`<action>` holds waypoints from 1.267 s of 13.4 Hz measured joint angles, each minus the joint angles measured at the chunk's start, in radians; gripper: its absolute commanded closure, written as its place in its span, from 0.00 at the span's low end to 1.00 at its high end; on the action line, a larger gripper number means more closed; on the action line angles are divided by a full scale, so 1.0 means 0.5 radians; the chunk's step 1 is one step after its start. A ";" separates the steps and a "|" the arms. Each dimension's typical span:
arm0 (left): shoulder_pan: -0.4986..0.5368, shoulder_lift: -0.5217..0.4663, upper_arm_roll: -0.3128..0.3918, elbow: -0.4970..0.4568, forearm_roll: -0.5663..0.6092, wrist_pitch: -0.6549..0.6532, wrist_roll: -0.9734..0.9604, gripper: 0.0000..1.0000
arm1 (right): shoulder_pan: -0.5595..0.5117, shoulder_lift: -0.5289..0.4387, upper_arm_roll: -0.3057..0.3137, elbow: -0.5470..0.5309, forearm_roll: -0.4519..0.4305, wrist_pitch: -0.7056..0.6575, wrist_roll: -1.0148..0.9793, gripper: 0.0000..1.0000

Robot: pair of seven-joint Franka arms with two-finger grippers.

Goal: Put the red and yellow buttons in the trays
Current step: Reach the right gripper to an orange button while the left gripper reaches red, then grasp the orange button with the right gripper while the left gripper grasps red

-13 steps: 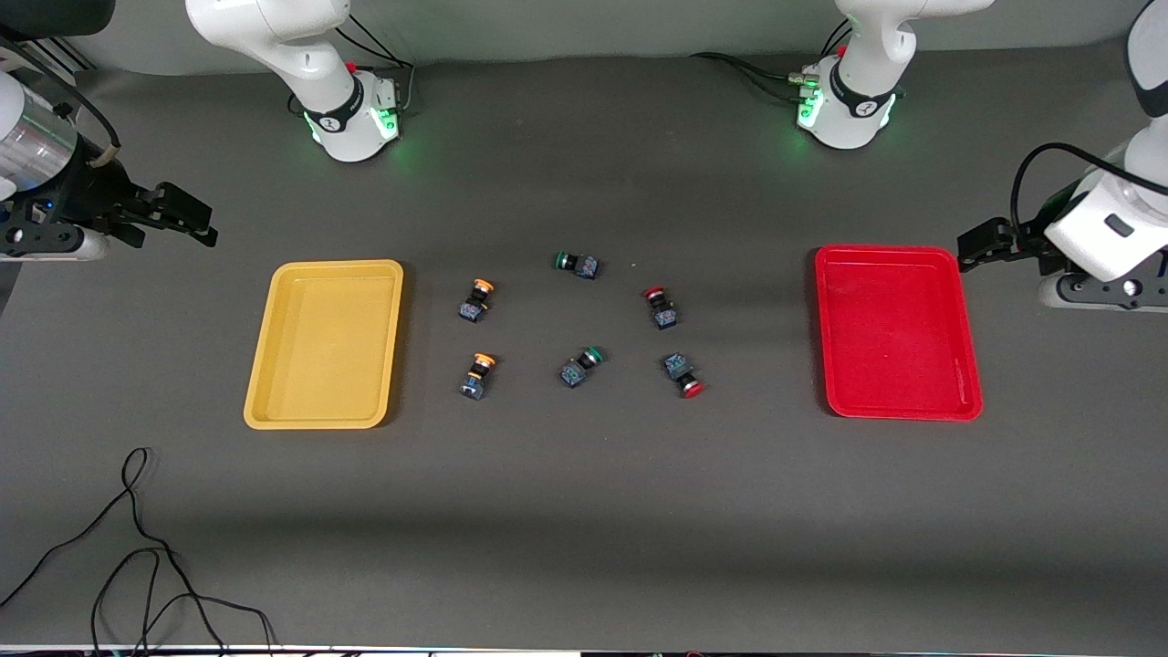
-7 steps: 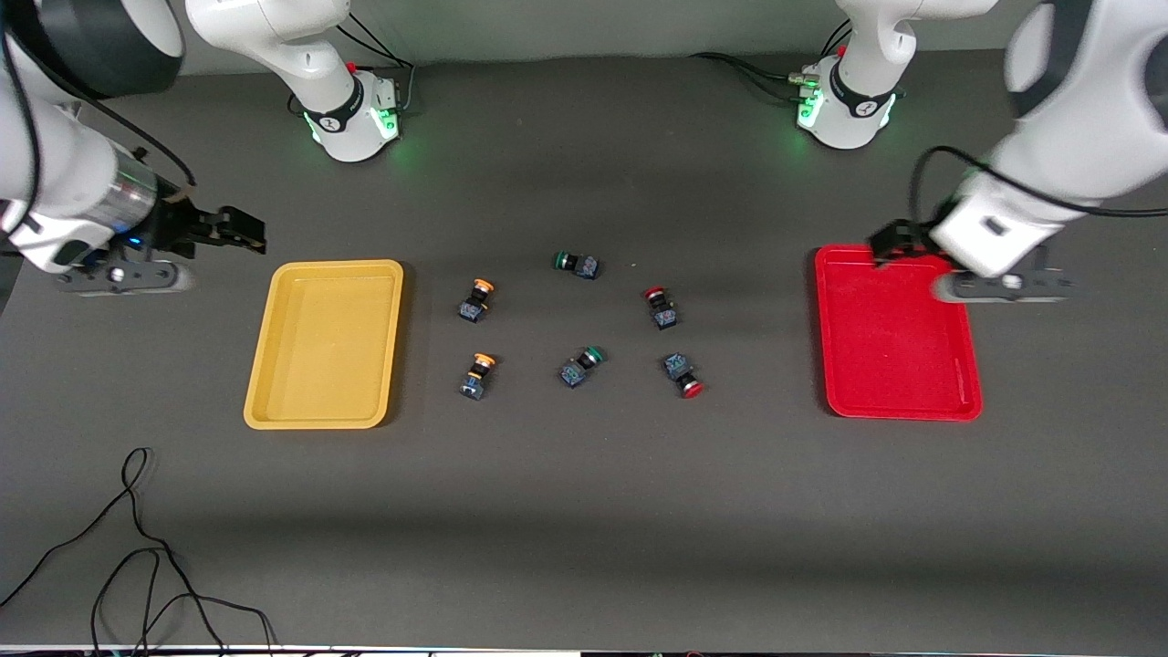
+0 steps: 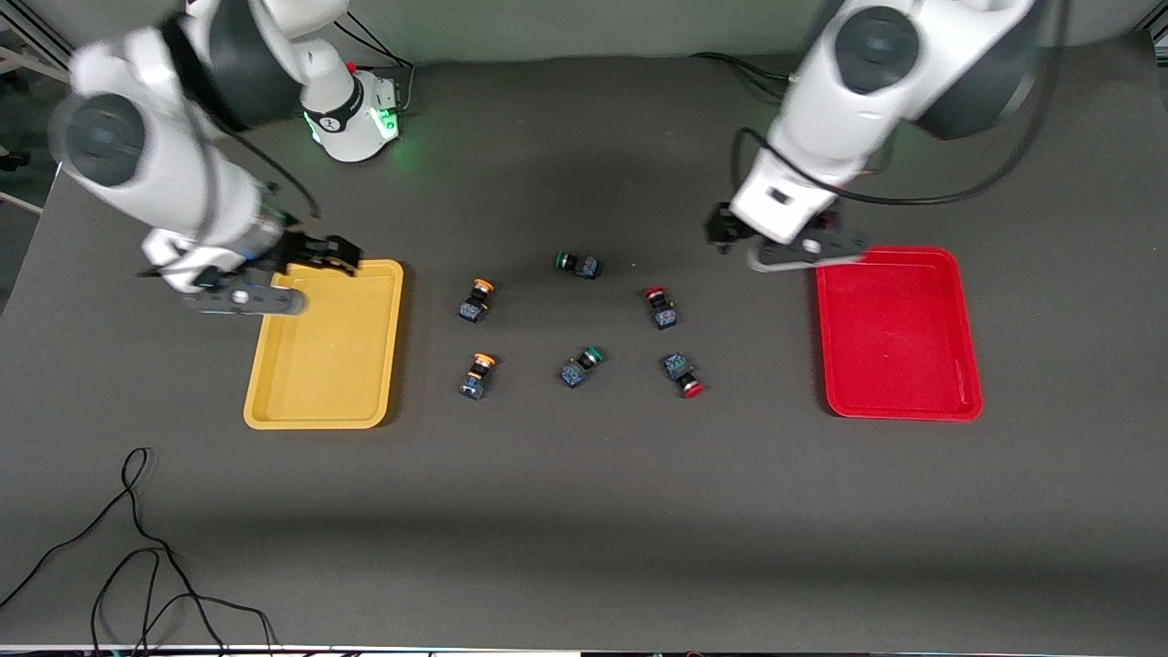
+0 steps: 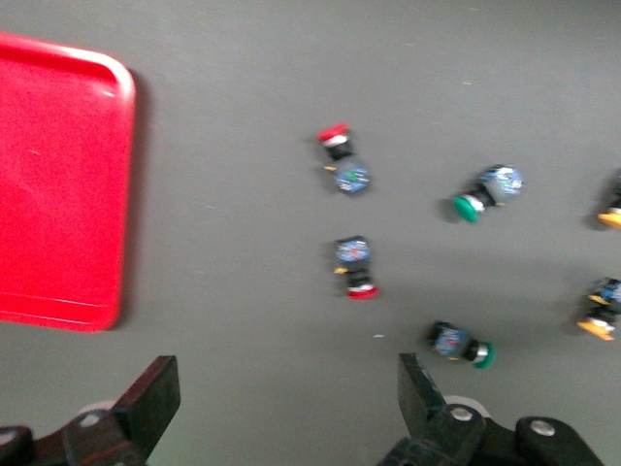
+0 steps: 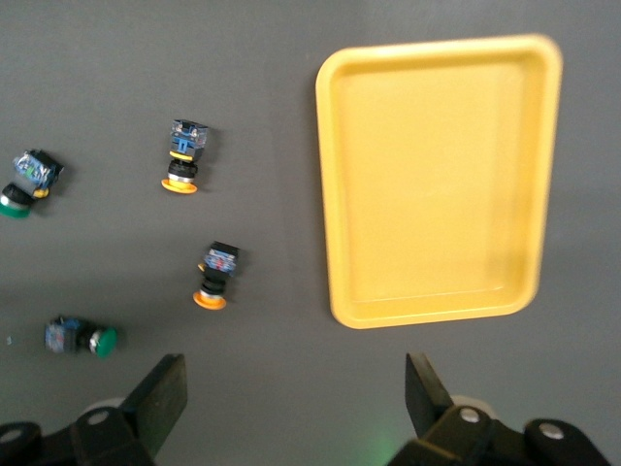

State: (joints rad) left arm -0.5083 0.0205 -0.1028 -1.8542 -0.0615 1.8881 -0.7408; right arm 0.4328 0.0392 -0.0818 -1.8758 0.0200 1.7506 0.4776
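Observation:
Two yellow-capped buttons (image 3: 476,300) (image 3: 476,375) lie beside the yellow tray (image 3: 324,342). Two red-capped buttons (image 3: 661,307) (image 3: 683,375) lie toward the red tray (image 3: 899,338). My left gripper (image 3: 721,228) is open and empty, up over bare table by the red tray's corner. Its wrist view shows the red tray (image 4: 58,184), the red buttons (image 4: 342,160) (image 4: 355,266) and my left gripper (image 4: 288,398). My right gripper (image 3: 338,254) is open and empty over the yellow tray's rim. Its wrist view shows the yellow tray (image 5: 437,175), the yellow buttons (image 5: 184,155) (image 5: 217,274) and my right gripper (image 5: 296,393).
Two green-capped switches (image 3: 577,264) (image 3: 580,365) lie between the yellow and red buttons. A loose black cable (image 3: 137,538) lies on the table near the front camera, toward the right arm's end. The right arm's base (image 3: 351,119) stands at the back.
Both arms have swung in from the table's ends toward the middle. The left gripper crossed the red tray; the right gripper reached the yellow tray's rim. No button has moved.

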 measured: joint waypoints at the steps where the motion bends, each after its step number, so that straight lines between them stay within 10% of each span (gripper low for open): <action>1: -0.071 0.026 -0.001 0.002 0.001 0.050 -0.101 0.00 | 0.057 0.015 0.001 -0.104 0.000 0.135 0.126 0.00; 10: -0.201 0.597 0.003 -0.071 0.010 0.543 -0.260 0.00 | 0.323 0.483 0.003 -0.597 0.256 1.202 0.518 0.00; 17: -0.266 0.882 0.006 -0.307 0.013 0.952 -0.487 0.00 | 0.458 0.668 -0.023 -0.653 0.256 1.373 0.671 0.00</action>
State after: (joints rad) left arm -0.6416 0.4616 -0.0999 -2.0078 -0.0550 2.3643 -0.9845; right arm 0.6619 0.3730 -0.0934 -2.2022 0.1480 2.4371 0.8133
